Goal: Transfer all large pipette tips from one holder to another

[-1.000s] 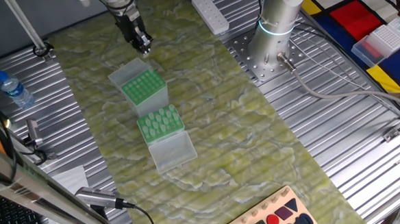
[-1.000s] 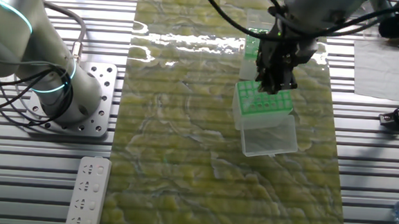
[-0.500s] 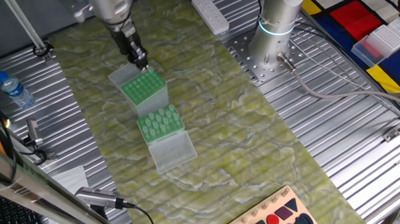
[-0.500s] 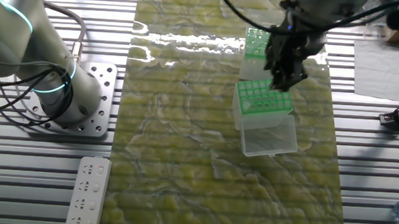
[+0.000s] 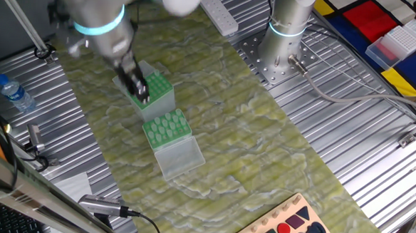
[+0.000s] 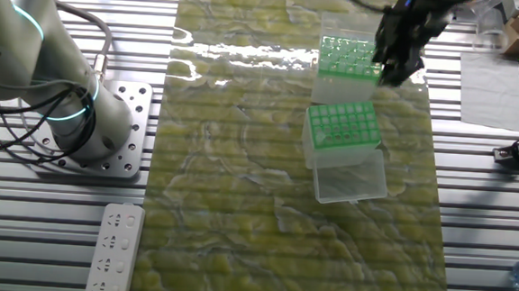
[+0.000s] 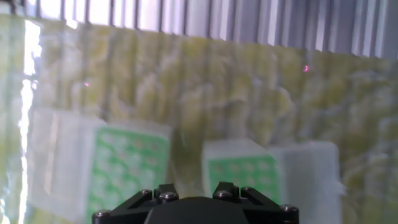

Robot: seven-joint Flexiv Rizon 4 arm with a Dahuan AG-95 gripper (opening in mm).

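Note:
The large pipette tips [image 5: 166,126] stand as pale mint cones in the nearer holder [image 5: 172,138], whose clear lid [image 5: 179,158] lies open in front. In the other fixed view this holder [image 6: 347,58] is the farther one. The second holder [image 5: 157,90] shows a flat green perforated plate [image 6: 342,127]. My gripper [image 5: 140,90] hangs over that second holder in one fixed view and beside the farther holder, at its right edge, as my gripper [image 6: 396,69] appears in the other. Its dark fingers are blurred. The hand view shows both holders [image 7: 127,168] [image 7: 242,171], blurred.
The arm's base [image 5: 283,34] stands at the back right on the slatted table. A white power strip [image 5: 218,13] lies beyond the mat. A water bottle [image 5: 14,93] is at the left. A board with coloured shapes [image 5: 289,226] sits at the front edge.
The gripper has travelled from beyond the flat-plate holder across it toward the holder with the tips. The holders and lids have not moved.

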